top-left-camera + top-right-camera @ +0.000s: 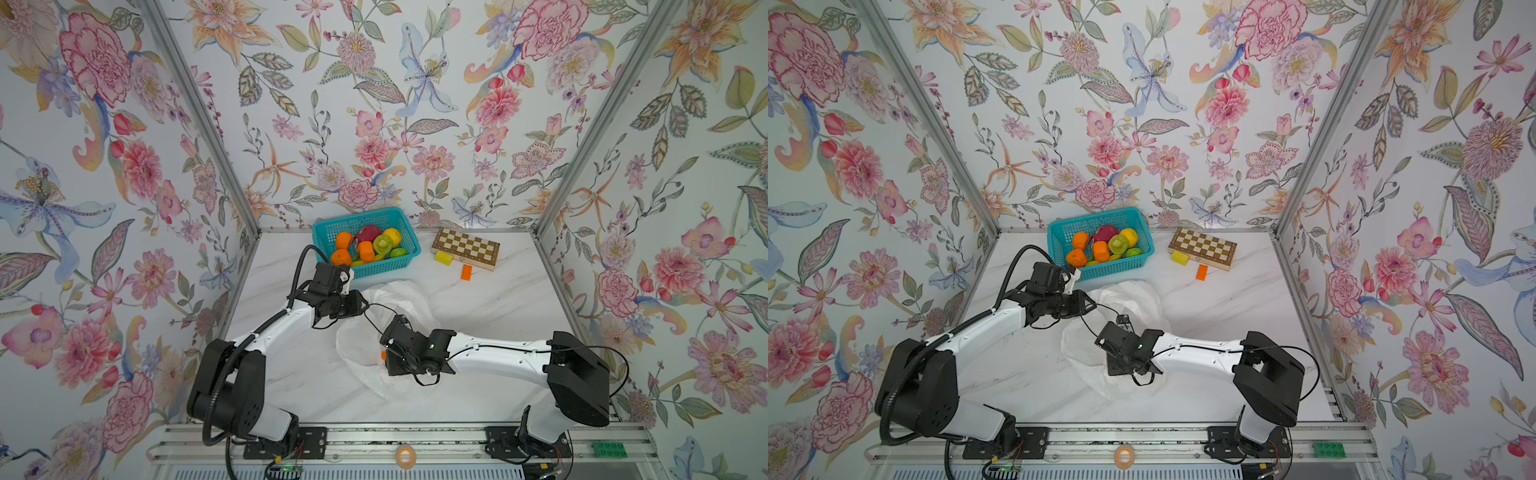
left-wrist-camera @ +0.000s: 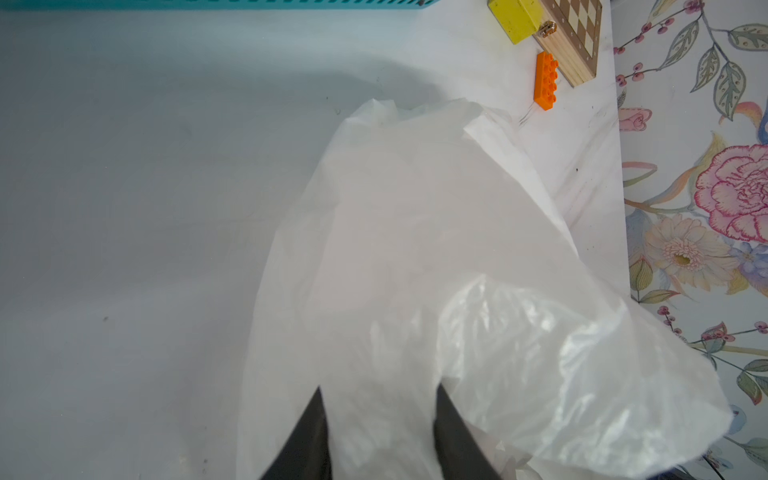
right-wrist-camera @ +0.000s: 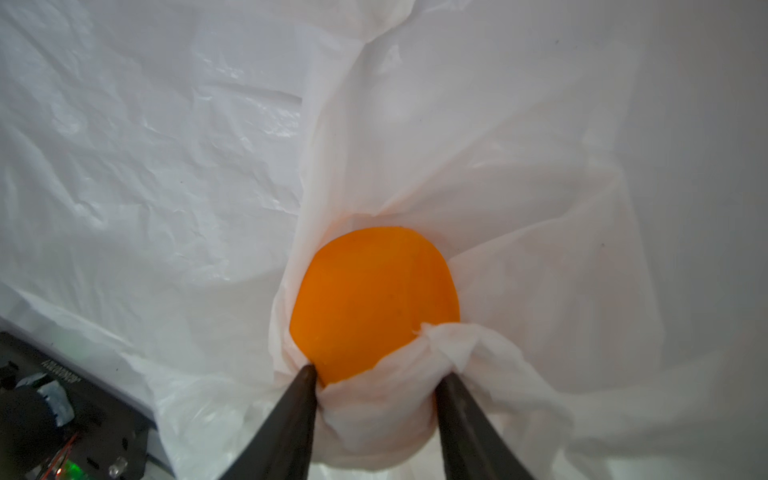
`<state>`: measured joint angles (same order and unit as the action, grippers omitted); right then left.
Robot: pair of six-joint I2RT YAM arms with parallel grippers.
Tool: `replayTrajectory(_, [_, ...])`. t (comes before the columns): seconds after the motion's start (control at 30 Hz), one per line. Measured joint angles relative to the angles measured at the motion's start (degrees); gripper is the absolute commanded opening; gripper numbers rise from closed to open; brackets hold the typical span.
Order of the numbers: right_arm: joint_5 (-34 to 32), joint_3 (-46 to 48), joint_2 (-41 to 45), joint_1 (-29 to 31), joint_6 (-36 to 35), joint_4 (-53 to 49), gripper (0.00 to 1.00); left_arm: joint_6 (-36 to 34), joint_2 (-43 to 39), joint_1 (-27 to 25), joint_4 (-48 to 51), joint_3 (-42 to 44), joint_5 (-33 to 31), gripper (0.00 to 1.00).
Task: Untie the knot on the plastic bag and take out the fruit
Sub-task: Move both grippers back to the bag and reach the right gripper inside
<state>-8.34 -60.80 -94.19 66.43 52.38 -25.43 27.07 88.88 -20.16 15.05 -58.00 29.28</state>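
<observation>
The white plastic bag (image 1: 386, 299) lies slack on the marble table in both top views (image 1: 1125, 299); no knot shows. My left gripper (image 1: 365, 305) sits at the bag's far left edge. In the left wrist view its fingers (image 2: 379, 388) stand apart, with smooth bag film (image 2: 415, 228) between them. My right gripper (image 1: 388, 361) reaches down into the bag's near part. In the right wrist view its fingers (image 3: 376, 374) stand on both sides of an orange fruit (image 3: 374, 299) half wrapped in bag film (image 3: 166, 166). Several other fruit (image 1: 365, 245) fill the teal basket (image 1: 328, 232).
A folded chessboard (image 1: 465, 248) lies at the back right, with a yellow block (image 1: 443, 257) and an orange toy brick (image 1: 466, 272) in front of it. Floral walls close three sides. A tape roll (image 1: 405, 456) and a green brick (image 1: 609, 449) rest on the front rail.
</observation>
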Motion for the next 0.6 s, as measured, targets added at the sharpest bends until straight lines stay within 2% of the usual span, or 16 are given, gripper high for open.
replayTrajectory(0.1, [-2.5, 0.3, 0.9, 0.7, 0.0, 1.2, 0.52, 0.3, 6.2, -0.4, -3.1, -8.2, 0.9, 0.21])
replayTrajectory(0.2, [-1.5, 0.9, 1.2, 1.9, -1.5, 4.8, 0.53, 0.4, 9.4, -1.0, -5.1, -14.9, 2.1, 0.24])
replayTrajectory(0.33, [6.2, 1.3, -0.9, 2.6, -4.2, 12.8, 0.53, 0.4, 11.1, -1.9, -7.2, -19.5, 3.4, 0.39])
replayTrajectory(0.4, [9.3, 1.3, -2.2, 2.3, -4.9, 15.6, 0.60, 0.2, 11.1, -2.1, -7.3, -19.7, 3.6, 0.50])
replayTrajectory(0.47, [11.0, 1.3, -2.2, 1.9, -5.8, 16.8, 0.68, -0.3, 11.1, -2.1, -6.8, -19.7, 3.5, 0.58])
replayTrajectory(0.6, [11.3, 1.2, 0.2, 1.4, -6.5, 16.7, 0.70, -3.2, 10.0, -2.1, -3.4, -19.2, 2.3, 0.67])
